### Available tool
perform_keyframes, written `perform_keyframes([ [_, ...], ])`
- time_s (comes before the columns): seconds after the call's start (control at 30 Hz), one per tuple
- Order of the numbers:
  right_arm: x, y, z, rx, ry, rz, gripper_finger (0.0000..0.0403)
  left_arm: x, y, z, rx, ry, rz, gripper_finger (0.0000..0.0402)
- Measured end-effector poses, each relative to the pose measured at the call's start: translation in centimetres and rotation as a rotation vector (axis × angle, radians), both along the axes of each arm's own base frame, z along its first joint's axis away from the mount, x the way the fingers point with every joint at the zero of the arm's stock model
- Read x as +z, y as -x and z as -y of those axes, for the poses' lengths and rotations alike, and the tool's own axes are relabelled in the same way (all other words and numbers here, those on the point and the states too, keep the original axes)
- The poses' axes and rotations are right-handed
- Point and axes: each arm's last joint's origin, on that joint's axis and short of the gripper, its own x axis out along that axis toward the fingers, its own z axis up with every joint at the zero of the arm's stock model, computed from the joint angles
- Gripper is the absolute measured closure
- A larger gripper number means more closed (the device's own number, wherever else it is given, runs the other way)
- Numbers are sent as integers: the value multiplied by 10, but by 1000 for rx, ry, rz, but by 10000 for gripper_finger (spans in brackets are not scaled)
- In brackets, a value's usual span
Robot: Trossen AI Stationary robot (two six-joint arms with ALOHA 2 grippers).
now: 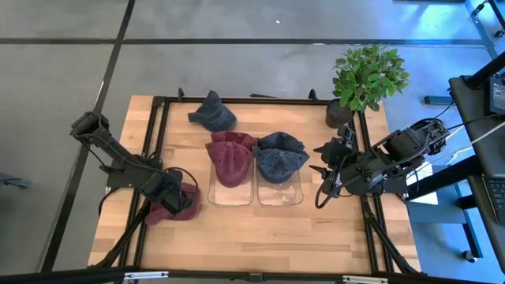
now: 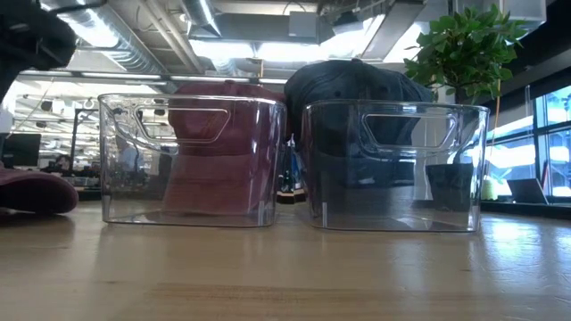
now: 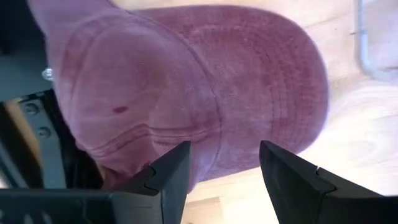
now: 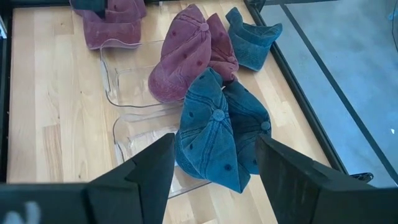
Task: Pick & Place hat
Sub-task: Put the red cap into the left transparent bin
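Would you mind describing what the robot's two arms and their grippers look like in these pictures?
Both arms are dark, nearly black, built from jointed segments. The left arm looks slim and angular; the right arm is bulkier, with black cables looping beside it. The left gripper has two matte black, wedge-shaped fingers with stepped inner edges. The right gripper has the same flat, dark, tapering fingers. No markings show.

Wooden table [image 1: 260,229] with two clear bins [image 1: 230,192], loose caps [image 1: 213,113], potted plant [image 1: 364,79].
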Motion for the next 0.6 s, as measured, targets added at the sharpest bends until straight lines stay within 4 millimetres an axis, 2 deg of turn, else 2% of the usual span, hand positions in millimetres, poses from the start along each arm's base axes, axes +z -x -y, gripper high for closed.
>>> perform_keyframes([
  [0.2, 0, 0, 0, 1, -3, 5, 181, -19, 4, 0, -9, 6, 9, 219],
  [0.33, 0, 0, 0, 1, -3, 6, 181, -22, 6, -1, -11, 20, -14, 217],
  [0.6, 0, 0, 0, -1, -4, 7, 181, -12, 4, 5, 0, 39, 13, 224],
])
